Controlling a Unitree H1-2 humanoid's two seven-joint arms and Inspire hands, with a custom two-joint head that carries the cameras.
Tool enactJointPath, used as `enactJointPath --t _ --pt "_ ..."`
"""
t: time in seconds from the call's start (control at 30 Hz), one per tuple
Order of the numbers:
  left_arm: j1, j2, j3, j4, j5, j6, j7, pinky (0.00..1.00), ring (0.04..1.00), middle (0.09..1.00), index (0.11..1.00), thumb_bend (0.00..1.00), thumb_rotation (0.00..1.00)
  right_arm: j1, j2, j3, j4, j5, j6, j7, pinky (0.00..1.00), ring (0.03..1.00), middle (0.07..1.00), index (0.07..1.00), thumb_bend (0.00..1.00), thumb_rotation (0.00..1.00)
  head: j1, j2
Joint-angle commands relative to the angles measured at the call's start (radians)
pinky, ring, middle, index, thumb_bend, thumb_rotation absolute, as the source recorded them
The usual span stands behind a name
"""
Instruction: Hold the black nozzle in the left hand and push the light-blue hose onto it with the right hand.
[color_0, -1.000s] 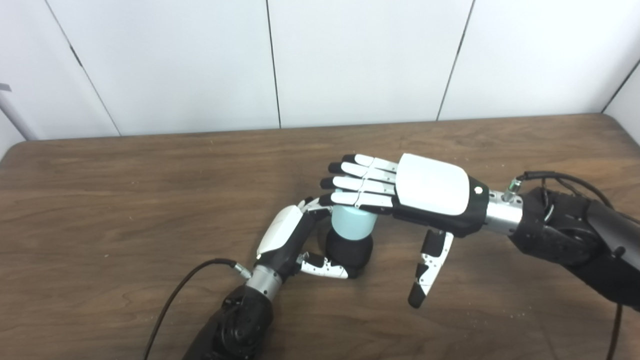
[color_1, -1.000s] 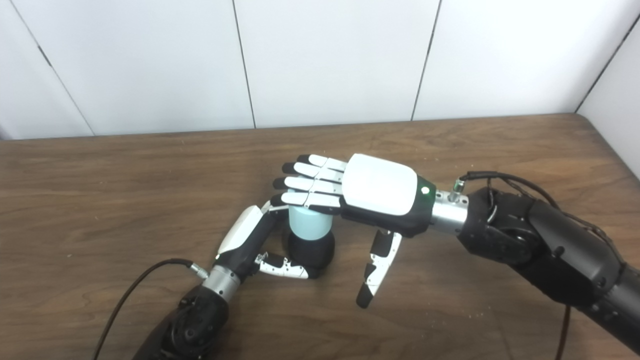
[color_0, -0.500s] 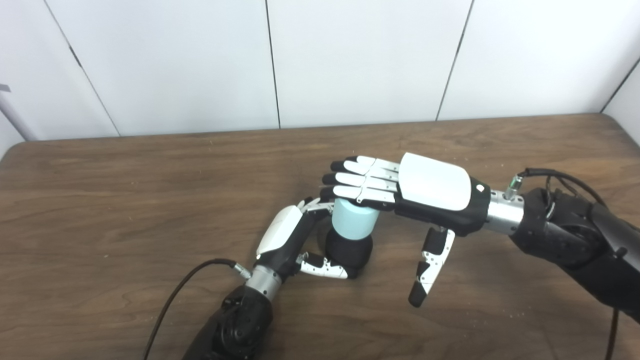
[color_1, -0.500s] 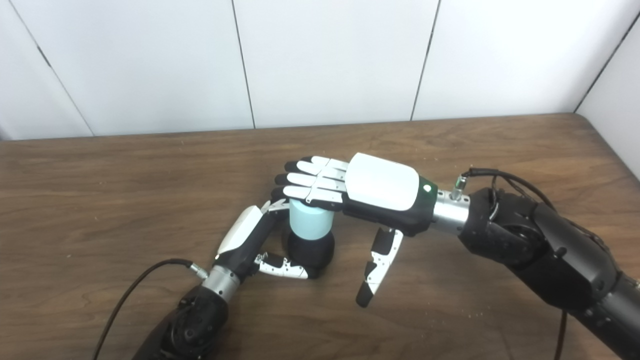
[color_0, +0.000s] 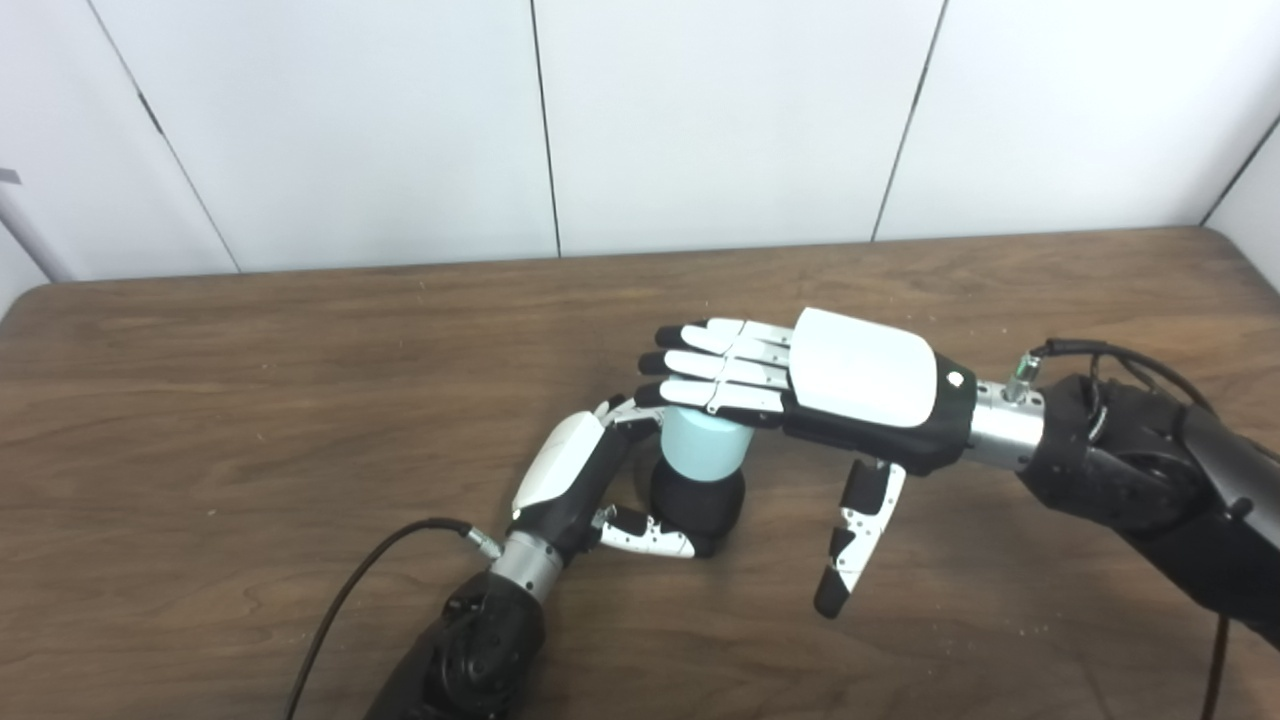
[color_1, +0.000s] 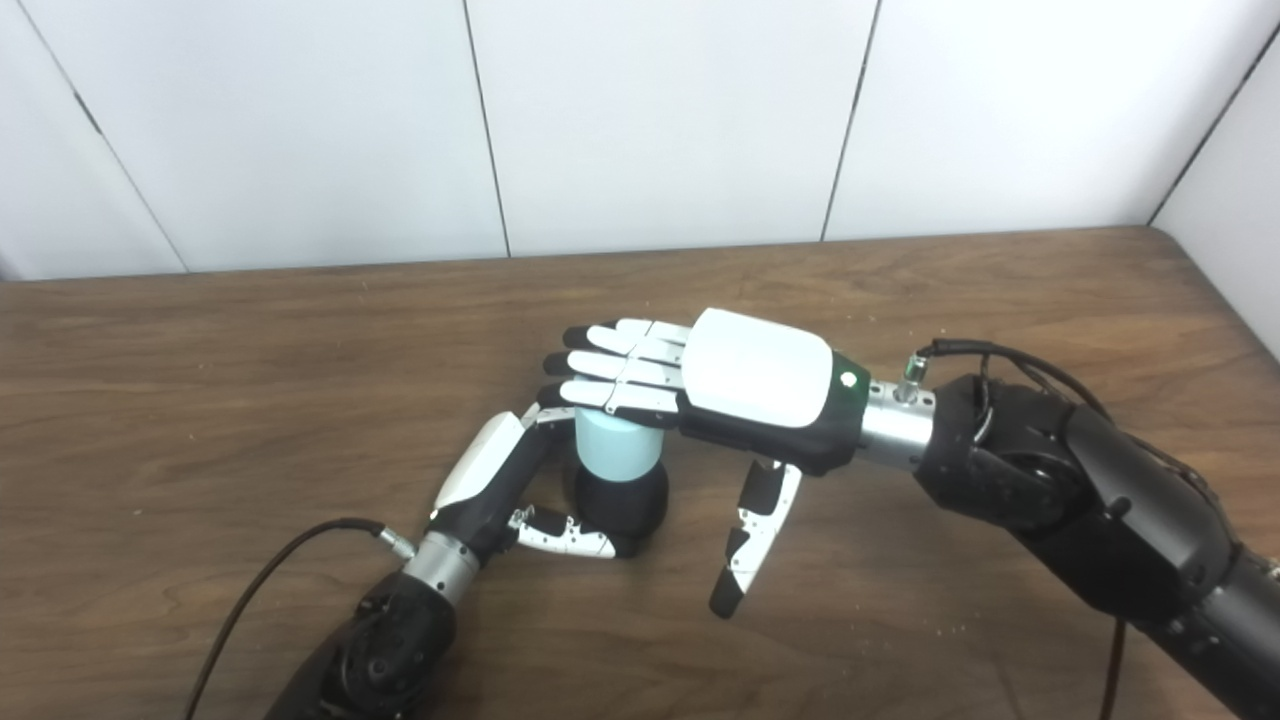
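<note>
The black nozzle (color_0: 700, 500) stands upright on the table, and my left hand (color_0: 575, 480) is shut on it, thumb across its front and fingers behind. The light-blue hose (color_0: 703, 448), a short cylinder, sits on top of the nozzle. My right hand (color_0: 810, 375) lies flat, palm down, with its straight fingers (color_0: 715, 368) resting over the hose's top end. Its thumb (color_0: 855, 540) hangs down to the right, apart from both parts. The right hand grips nothing. The hose's top face is hidden under the fingers.
The brown wooden table (color_0: 250, 380) runs to a white panelled wall behind. A black cable (color_0: 350, 590) leads from my left wrist to the bottom edge. Another cable (color_0: 1100, 350) loops at my right wrist.
My right hand's fingers rose slightly and then settled back down over the hose's top, shifting a little left. The left hand, the nozzle and the hose have stayed put.
</note>
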Motion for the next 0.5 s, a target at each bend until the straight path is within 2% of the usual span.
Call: enactJointPath --t 0.0,0.27,0.47 --pt "0.031 0.015 -0.008 0.025 0.031 0.049 -0.039 1.00 0.929 0.794 0.485 0.52 0.07 0.015 -0.023 0.055 0.004 -0.048 -0.015 0.051 0.97 1.000 1.000 0.949 0.98 0.68 -0.001 0.001" --pt "0.030 0.016 -0.007 0.021 0.032 0.054 -0.045 1.00 0.929 0.793 0.485 0.52 0.07 -0.015 -0.051 0.116 0.016 -0.165 -0.015 -0.036 1.00 1.000 0.998 0.937 0.97 0.72 0.000 0.002" --pt "0.029 0.015 -0.008 0.019 0.035 0.058 -0.047 1.00 0.930 0.801 0.485 0.52 0.07 -0.014 -0.053 0.115 0.020 -0.215 -0.015 -0.069 1.00 1.000 1.000 0.934 0.96 0.73 0.000 0.002"
